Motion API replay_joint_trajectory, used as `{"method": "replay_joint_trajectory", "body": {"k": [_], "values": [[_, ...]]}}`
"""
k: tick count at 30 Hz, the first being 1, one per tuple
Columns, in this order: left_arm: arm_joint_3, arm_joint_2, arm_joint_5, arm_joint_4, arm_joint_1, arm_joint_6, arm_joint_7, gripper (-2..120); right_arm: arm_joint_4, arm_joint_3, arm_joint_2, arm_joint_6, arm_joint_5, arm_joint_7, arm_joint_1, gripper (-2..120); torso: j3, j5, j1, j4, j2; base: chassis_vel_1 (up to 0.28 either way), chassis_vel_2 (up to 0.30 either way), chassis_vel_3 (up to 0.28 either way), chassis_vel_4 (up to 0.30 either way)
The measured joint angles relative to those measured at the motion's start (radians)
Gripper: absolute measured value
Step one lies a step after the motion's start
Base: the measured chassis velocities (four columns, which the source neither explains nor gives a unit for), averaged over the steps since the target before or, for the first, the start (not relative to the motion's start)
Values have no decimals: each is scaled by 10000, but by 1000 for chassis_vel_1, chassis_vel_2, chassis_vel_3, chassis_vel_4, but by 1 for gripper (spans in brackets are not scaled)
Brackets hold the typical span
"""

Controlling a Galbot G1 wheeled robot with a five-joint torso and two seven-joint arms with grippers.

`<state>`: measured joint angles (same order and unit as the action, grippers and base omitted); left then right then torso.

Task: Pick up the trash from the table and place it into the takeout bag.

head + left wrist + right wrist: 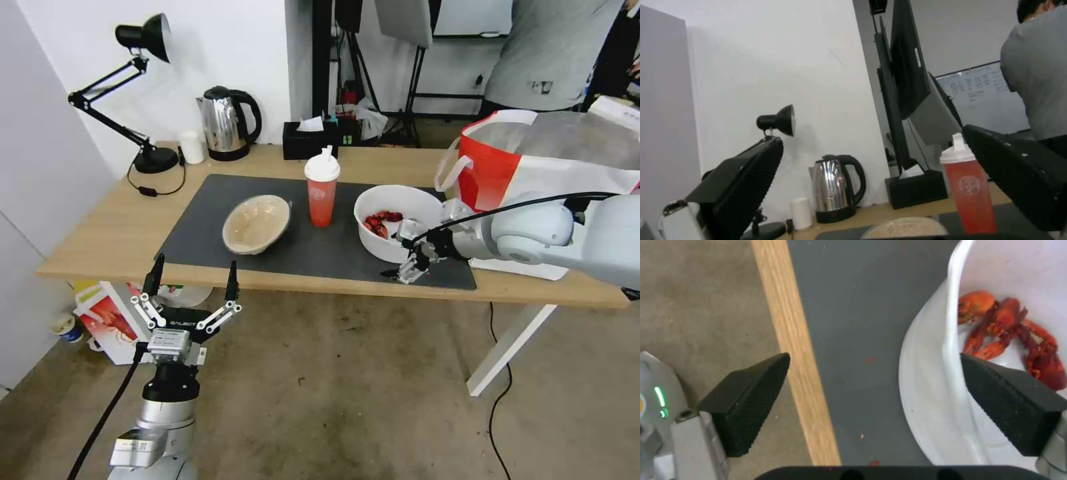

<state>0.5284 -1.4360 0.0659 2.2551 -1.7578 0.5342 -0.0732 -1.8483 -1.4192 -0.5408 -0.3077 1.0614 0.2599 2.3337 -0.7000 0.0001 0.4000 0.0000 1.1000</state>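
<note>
From the head camera, the table (120, 233) carries a dark grey mat (200, 230) with three pieces of trash in a row: a tan paper bowl (257, 223) tipped on its side, a red drink cup (322, 190) standing upright in the middle, and a wide white bowl (398, 220) holding red scraps. The takeout bag (533, 160) stands open at the table's right end, just to the right of the white bowl. The right gripper (401, 257) reaches in over the table's front edge, down at the near rim of the white bowl. The left gripper (193, 280) waits below and in front of the table edge, fingers spread wide and pointing up.

The left wrist camera looks between its two wide-set fingers (742, 186) at the red drink cup (969, 196), a kettle (835, 188) and a desk lamp (778, 121) by the wall.

The right wrist camera shows that gripper (873, 383) wide open, one finger (1013, 400) inside the white bowl (925, 386) near the scraps (1009, 330), the other outside above the table edge, the rim between them.
</note>
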Motion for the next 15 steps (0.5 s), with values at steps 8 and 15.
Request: {"method": "replay_joint_trajectory", "body": {"k": [8, 15], "values": [[9, 1, -10, -92, 28, 11, 0, 100, 162, -186, 12, -2, -143, 28, 381, 95, 0, -1, 0, 0, 0, 0, 0, 0, 0], [-22, -5, -4, -189, 64, 19, 0, 100, 296, -318, 62, 12, -170, 61, 623, 93, 1, -2, -1, 0, 0, 0, 0, 0, 0]]}}
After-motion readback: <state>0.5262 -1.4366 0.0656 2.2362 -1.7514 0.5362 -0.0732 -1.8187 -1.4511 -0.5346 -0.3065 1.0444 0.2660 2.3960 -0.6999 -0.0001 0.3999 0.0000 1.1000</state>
